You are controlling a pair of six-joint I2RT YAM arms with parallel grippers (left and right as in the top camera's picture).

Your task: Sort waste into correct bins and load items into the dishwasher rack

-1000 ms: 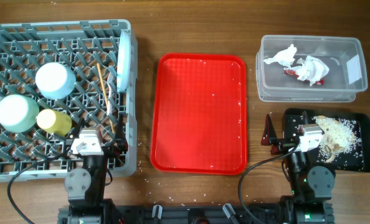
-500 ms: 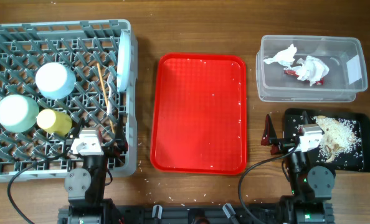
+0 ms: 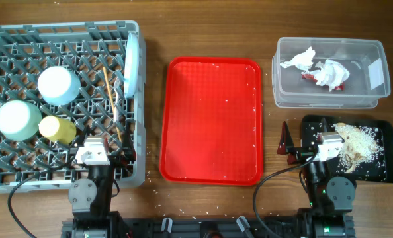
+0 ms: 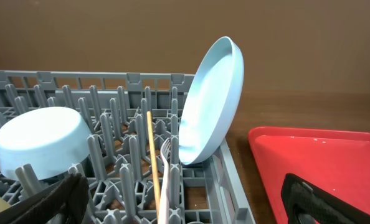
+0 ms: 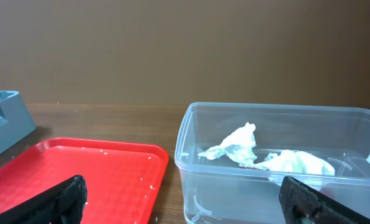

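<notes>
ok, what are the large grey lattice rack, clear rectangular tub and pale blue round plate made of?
The large grey lattice rack looks like moulded plastic, matte: uniform grey pegs and ribs. The clear rectangular tub looks like thin glossy plastic: the white tissues show through its wall. The pale blue round plate is smooth with a soft sheen; plastic or glazed ceramic, cannot tell.

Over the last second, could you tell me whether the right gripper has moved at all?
No. The right gripper stays at the same spot at the black tray's left edge.
</notes>
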